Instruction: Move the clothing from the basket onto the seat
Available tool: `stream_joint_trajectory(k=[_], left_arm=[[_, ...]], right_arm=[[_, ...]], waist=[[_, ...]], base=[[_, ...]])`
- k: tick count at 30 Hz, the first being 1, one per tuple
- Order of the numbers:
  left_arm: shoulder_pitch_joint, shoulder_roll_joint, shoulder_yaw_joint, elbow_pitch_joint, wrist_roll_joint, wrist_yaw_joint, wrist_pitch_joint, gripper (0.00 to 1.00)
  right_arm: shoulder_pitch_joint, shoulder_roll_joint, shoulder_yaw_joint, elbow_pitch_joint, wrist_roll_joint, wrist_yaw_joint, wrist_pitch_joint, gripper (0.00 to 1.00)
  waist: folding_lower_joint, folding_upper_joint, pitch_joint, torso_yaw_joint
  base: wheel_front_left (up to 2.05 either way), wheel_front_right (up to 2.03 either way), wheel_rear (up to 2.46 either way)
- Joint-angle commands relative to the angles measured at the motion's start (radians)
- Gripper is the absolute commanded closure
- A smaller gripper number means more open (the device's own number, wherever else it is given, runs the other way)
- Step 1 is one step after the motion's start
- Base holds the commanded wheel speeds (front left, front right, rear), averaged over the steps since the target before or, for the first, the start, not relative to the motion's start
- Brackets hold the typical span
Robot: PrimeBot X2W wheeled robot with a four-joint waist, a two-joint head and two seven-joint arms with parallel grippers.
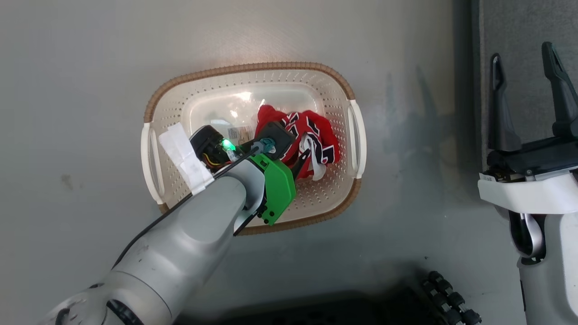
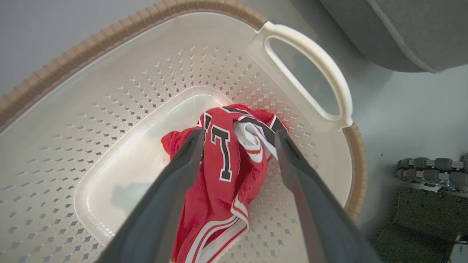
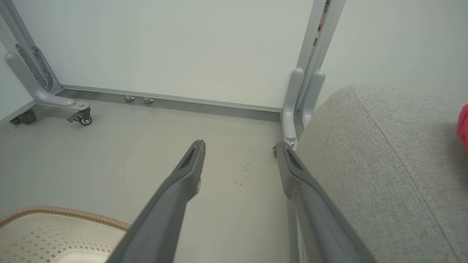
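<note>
Clothing [image 2: 226,197], red jersey fabric with white stripes, lies mid-frame in the cream perforated plastic basket [image 2: 109,91] between my wide-spread left jaws, while my right jaws stand wide at the right edge.

The head view looks straight down on the basket [image 1: 253,67] on the floor [image 1: 67,113]. The left wrist view sits close inside that basket, over the jersey [image 2: 219,175]. The right wrist view, low, faces the wall [image 3: 182,47], catching the basket's rim and the seat [image 3: 384,164].
</note>
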Motion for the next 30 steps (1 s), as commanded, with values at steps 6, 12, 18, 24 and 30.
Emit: stream_joint_trajectory(k=[6,12,18,24,30], left_arm=[[-0.09,0.006,-0.112,0.025,-0.11,-0.003,0.02,0.0],[-0.124,0.006,-0.172,0.037,-0.183,-0.003,0.014,0.0],[-0.144,0.006,-0.198,0.055,-0.217,-0.003,0.012,0.0],[-0.164,0.006,-0.204,0.058,-0.223,-0.003,0.002,0.0],[-0.156,0.006,-0.206,0.049,-0.215,-0.003,-0.003,0.0]], right_arm=[[-0.03,-0.001,0.0,-0.04,0.004,-0.002,0.0,0.0],[-0.038,-0.001,0.007,-0.052,-0.002,-0.002,0.0,0.0],[-0.044,0.006,0.017,-0.063,-0.007,-0.002,0.0,0.0],[-0.046,0.006,0.018,-0.075,-0.008,-0.002,0.0,0.0],[-0.031,0.003,0.024,-0.085,-0.013,-0.002,0.0,0.0]], waist=[[-0.0002,0.0,0.159,0.002],[-0.0002,0.0,0.202,-0.007],[-0.0002,0.0,0.23,-0.022],[-0.0002,0.0,0.261,-0.037],[-0.0002,0.0,0.272,-0.047]], base=[[0.0,0.0,0.0],[0.0,0.0,0.0],[0.0,0.0,0.0],[0.0,0.0,0.0],[0.0,0.0,0.0]])
